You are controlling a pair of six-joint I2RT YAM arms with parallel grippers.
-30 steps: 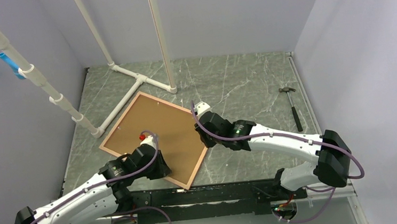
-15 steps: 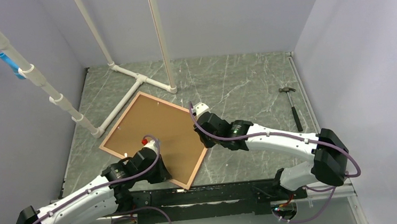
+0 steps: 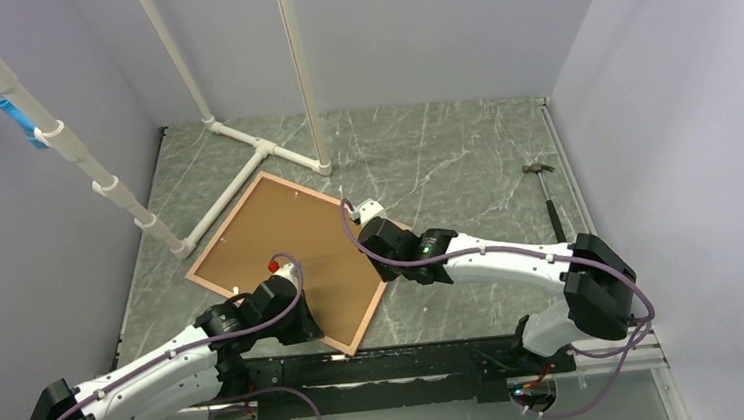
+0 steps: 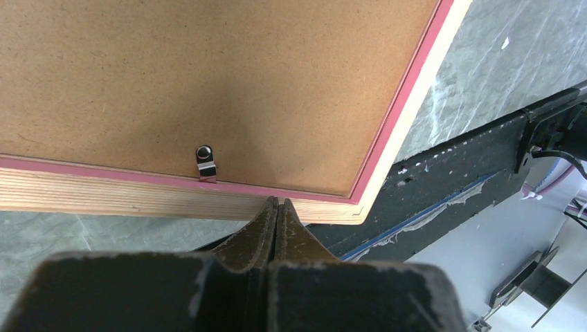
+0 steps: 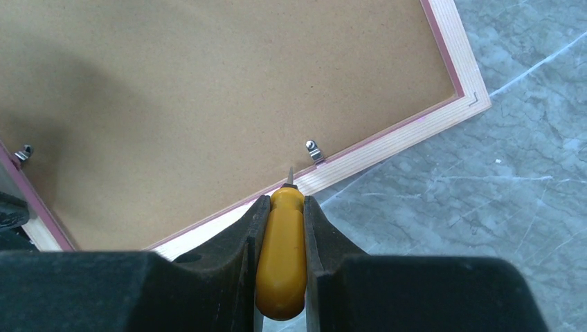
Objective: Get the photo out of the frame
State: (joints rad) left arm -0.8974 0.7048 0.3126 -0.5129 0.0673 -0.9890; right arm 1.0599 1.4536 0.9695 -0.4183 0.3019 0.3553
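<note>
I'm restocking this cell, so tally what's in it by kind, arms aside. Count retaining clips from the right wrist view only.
frame: 1
backing board: 1
retaining clips: 2
hammer: 1
yellow-handled tool: 1
white pipe stand: 1
Total: 7

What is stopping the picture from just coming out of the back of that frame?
Small metal clips bridge the frame rim and the brown backing board, apparently pinning it in. The right tool holds a yellow-handled screwdriver, its tip just short of one clip. Nothing else visible blocks it.
</note>
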